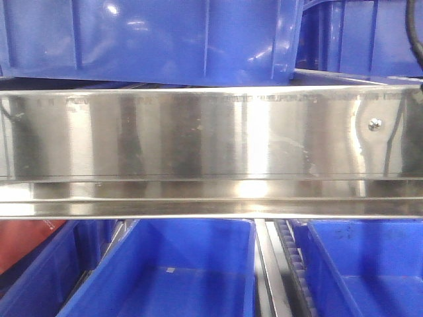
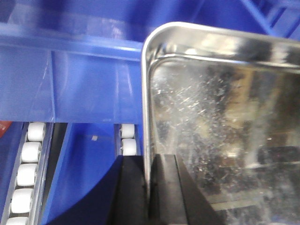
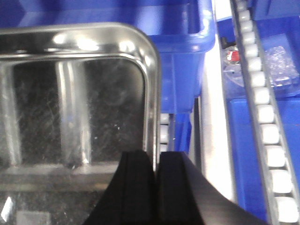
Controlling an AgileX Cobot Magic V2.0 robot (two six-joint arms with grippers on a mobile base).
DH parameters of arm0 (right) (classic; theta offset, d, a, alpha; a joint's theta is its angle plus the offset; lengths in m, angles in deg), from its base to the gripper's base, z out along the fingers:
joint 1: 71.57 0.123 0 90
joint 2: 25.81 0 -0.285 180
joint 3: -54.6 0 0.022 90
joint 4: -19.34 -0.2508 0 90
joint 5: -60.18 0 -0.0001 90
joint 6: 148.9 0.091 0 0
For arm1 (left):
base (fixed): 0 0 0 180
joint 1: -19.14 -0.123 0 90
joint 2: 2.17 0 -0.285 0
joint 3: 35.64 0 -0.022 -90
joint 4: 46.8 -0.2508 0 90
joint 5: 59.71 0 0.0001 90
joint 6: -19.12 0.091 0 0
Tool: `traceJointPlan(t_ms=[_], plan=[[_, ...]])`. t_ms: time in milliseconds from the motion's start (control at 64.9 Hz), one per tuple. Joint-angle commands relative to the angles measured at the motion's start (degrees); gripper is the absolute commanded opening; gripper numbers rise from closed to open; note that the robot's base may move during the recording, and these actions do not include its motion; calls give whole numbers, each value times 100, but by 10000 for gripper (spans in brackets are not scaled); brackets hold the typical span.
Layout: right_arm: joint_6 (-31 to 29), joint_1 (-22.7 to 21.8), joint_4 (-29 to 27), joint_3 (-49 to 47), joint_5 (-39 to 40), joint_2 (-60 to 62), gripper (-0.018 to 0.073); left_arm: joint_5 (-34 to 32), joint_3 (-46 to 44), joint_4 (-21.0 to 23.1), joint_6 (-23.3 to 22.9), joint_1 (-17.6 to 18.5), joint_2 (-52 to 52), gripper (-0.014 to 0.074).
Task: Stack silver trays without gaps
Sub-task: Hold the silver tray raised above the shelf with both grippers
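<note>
A shiny silver tray (image 2: 225,117) fills the right half of the left wrist view, its rounded far-left corner at the top. My left gripper (image 2: 149,187) is shut on the tray's left rim, one black finger outside and one inside. In the right wrist view a silver tray (image 3: 70,108) fills the left half, and my right gripper (image 3: 155,183) is shut on its right rim. Whether both views show the same tray I cannot tell. The front view shows no tray and no gripper.
A broad brushed-steel shelf rail (image 1: 211,152) with a screw (image 1: 375,123) spans the front view. Blue bins sit above (image 1: 152,36) and below (image 1: 178,271) it. White roller tracks (image 2: 26,173) (image 3: 265,108) run between blue bins (image 3: 187,42) beneath the tray.
</note>
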Motion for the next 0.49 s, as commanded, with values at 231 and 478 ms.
traceJointPlan(t_ms=[231, 478], plan=[[-118, 1, 112, -73, 37, 421, -67, -95, -82, -11, -44, 52, -257, -17], [-118, 1, 112, -73, 37, 445, -67, -6, -82, 108, -44, 52, -271, -17]])
